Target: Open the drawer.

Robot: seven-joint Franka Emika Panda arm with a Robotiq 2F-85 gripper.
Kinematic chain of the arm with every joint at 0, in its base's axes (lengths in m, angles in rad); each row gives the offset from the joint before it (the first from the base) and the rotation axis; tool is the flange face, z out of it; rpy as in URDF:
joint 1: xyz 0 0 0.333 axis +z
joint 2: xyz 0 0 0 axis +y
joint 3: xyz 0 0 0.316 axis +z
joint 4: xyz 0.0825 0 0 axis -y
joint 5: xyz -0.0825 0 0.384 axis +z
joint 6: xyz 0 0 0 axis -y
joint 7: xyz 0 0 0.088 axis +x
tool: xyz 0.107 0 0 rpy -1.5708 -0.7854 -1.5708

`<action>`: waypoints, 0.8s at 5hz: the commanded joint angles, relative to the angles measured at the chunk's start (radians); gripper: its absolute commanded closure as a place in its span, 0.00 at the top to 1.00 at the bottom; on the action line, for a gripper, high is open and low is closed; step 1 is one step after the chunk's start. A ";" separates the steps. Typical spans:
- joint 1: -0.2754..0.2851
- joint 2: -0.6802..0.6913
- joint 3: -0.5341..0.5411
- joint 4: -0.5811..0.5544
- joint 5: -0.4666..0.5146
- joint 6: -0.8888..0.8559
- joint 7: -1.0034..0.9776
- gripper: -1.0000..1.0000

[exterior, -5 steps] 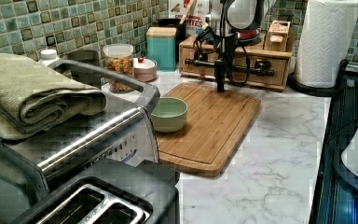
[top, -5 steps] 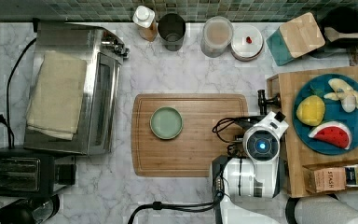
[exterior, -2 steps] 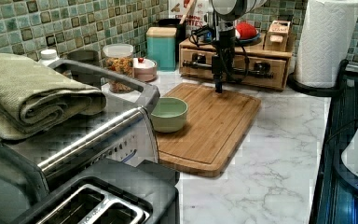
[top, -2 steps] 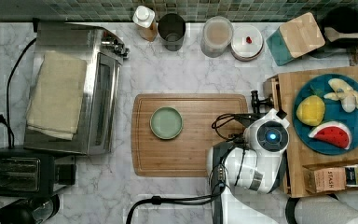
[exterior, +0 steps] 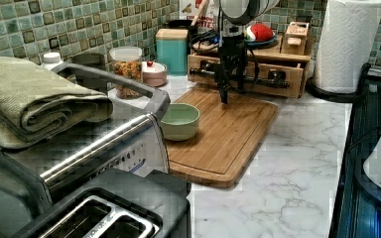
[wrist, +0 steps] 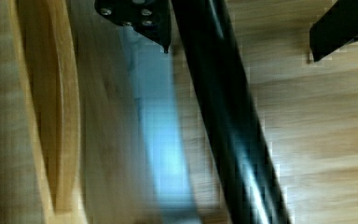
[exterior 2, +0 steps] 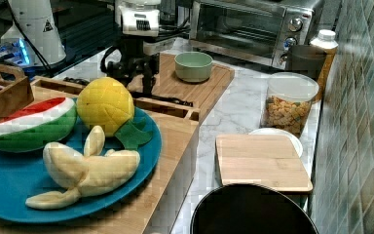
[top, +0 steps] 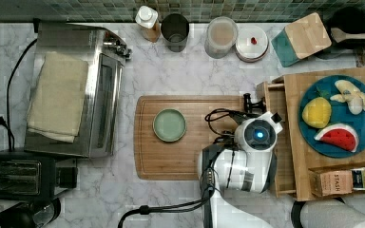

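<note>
Drawer (exterior: 248, 74) handle seemingly between end effector (wrist: 242, 28) fingers, unclamped

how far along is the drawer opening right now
Done: the pincer has reached the drawer's black bar handle, with one finger on each side of it in the wrist view. In hand: the fingers are apart, not yet clamped on the bar. The drawer sticks out only slightly from its wooden stand. Left: close on the handle and pull the drawer out over the cutting board.

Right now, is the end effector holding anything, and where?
Nothing yet: the end effector is open, its fingers straddling the drawer's black bar handle without closing on it.
</note>
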State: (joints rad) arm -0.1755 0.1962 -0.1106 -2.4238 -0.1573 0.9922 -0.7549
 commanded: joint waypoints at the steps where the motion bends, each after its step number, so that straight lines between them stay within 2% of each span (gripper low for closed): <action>1: 0.163 -0.116 0.212 -0.078 0.041 -0.026 -0.045 1.00; 3: 0.126 -0.135 0.265 -0.084 0.134 -0.029 -0.181 1.00; 4: 0.139 -0.129 0.301 -0.077 0.166 -0.016 -0.120 1.00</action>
State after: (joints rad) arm -0.1115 0.0983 0.1002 -2.5410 -0.0750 0.9507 -0.9019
